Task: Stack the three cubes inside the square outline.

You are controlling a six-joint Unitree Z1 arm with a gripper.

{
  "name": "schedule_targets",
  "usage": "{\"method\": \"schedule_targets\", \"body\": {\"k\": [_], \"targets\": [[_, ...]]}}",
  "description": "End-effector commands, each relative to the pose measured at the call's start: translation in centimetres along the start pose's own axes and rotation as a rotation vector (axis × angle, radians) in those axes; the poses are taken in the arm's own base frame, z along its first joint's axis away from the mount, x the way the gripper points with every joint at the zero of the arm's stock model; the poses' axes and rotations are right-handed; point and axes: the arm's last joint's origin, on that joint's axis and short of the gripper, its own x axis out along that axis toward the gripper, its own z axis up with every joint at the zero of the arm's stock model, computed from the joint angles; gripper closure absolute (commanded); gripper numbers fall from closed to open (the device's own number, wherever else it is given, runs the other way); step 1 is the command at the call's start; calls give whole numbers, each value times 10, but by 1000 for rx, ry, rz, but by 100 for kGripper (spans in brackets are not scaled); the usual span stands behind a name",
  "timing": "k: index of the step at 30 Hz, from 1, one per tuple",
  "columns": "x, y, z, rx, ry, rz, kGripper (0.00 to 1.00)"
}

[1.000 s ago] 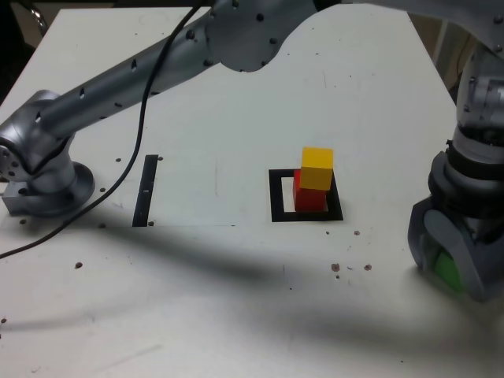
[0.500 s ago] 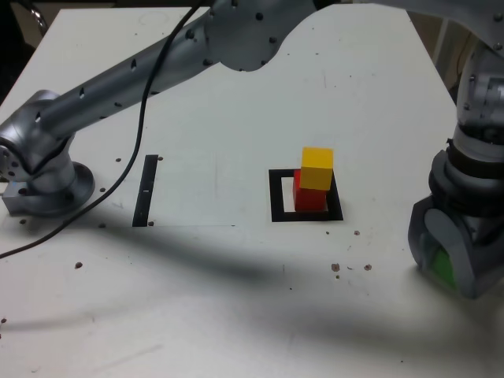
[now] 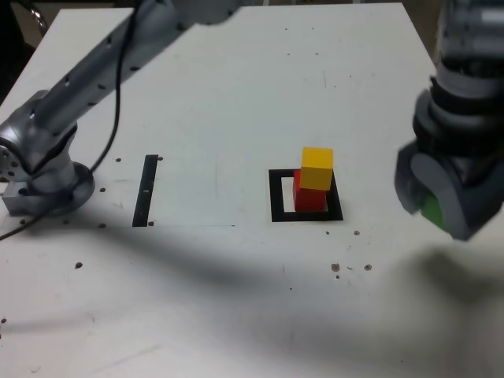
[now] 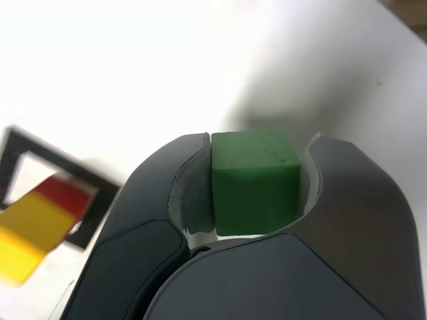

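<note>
A yellow cube (image 3: 316, 168) sits on a red cube (image 3: 310, 197) inside the black square outline (image 3: 279, 197) on the white table. My gripper (image 3: 435, 211) hangs above the table at the exterior view's right, shut on the green cube (image 3: 432, 209). In the wrist view the green cube (image 4: 254, 181) is clamped between the two dark jaws, and my gripper (image 4: 257, 183) is off the surface. The yellow cube (image 4: 27, 230), the red cube (image 4: 65, 195) and the square outline (image 4: 17, 140) show blurred at that picture's edge.
A thin black strip (image 3: 146, 190) lies on the table at the exterior view's left, near the arm's grey base (image 3: 43, 181). Small dark specks (image 3: 350, 268) dot the white surface in front of the outline.
My gripper, already shut on the green cube, rose off the table at the exterior view's right. The arm's upper links swung up and out of the picture.
</note>
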Motion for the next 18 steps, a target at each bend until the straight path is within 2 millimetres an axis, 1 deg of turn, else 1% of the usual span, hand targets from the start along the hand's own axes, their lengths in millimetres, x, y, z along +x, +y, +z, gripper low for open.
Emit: {"method": "schedule_targets", "body": {"k": [1, 5, 10, 14, 18], "targets": [[-17, -3, -11, -33, 1, 17, 67], [-38, -8, -33, -130, 22, 28, 67], [-56, -14, -65, -255, 45, 27, 67], [-64, -18, -91, -364, 70, 13, 67], [-64, -20, -116, -491, 94, -29, 67]]}}
